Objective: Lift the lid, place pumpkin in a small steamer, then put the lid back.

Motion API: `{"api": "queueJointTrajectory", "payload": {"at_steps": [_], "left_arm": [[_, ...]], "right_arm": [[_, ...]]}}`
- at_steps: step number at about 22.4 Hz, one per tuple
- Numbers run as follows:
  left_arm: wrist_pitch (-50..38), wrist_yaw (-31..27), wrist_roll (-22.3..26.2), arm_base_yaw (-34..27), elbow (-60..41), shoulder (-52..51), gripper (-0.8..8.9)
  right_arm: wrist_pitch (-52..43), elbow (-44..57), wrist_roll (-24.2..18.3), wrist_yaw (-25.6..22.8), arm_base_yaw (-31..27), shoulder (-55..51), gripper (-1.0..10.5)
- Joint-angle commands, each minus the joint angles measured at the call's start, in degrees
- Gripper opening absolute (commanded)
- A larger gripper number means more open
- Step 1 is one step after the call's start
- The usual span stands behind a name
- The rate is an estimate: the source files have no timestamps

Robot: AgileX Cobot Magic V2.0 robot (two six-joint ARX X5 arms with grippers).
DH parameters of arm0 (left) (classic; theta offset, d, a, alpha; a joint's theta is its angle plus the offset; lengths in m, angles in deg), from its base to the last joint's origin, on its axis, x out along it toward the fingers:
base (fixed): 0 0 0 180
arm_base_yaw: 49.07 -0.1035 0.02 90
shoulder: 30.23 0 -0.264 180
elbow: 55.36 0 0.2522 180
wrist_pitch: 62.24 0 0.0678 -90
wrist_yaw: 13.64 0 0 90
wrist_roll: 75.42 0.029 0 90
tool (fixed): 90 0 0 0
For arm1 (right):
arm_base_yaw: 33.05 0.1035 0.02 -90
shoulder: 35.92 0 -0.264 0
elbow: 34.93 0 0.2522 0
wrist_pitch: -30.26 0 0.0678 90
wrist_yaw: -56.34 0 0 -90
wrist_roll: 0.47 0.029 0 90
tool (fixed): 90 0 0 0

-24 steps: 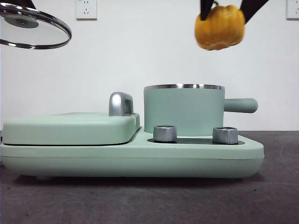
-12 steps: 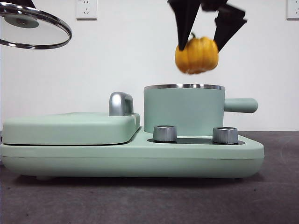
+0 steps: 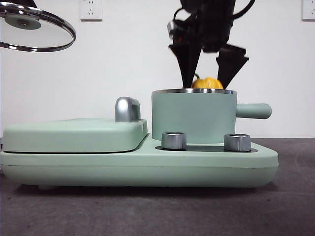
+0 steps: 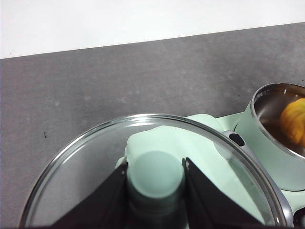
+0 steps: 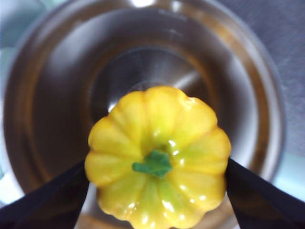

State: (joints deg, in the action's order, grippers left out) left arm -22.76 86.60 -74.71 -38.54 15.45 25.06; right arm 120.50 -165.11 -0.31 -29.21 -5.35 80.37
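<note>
Over on the left, the left gripper (image 4: 155,191) is clamped on the lid (image 3: 35,27) knob, parked high and clear. The right gripper (image 3: 209,73) is pinching the pumpkin (image 3: 207,83), which sits half below the small steamer (image 3: 193,117) rim. I'd lower it to the bottom before opening, then pull straight up.

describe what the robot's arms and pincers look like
Both are black. The right pincer has two flat jaws tapering to points like wedges, below a bulky dark wrist housing with a black cable looping at its side. The left pincer shows two matte black, straight-edged jaws. No markings are visible.
</note>
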Motion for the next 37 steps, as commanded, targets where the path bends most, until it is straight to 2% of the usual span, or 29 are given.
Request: {"api": "queueJointTrajectory", "payload": {"at_steps": [1, 20, 23, 31, 34, 37], "left_arm": [[-1.7, 0.1, -0.1, 0.0, 1.0, 0.1, 0.09], [-1.7, 0.1, 0.1, 0.0, 1.0, 0.1, 0.09], [-1.7, 0.1, 0.1, 0.0, 1.0, 0.1, 0.09], [-1.7, 0.1, 0.1, 0.0, 1.0, 0.1, 0.09], [-1.7, 0.1, 0.1, 0.0, 1.0, 0.1, 0.09], [-1.6, 0.1, 0.1, 0.0, 1.0, 0.1, 0.09]], "right_arm": [[-0.9, -1.6, -0.8, 0.0, 0.4, 2.5, 3.6], [-5.4, -1.6, -2.4, 0.0, 2.9, 8.1, 3.7], [-5.9, -1.6, -2.4, 0.2, 3.2, 8.1, 4.7], [-3.0, -5.4, -2.4, 0.2, 3.3, 8.0, 4.7], [0.0, -9.8, -1.6, 0.2, 3.3, 7.5, 4.6], [-0.4, -10.0, -1.6, 0.1, 3.5, 4.1, 3.4]]}}
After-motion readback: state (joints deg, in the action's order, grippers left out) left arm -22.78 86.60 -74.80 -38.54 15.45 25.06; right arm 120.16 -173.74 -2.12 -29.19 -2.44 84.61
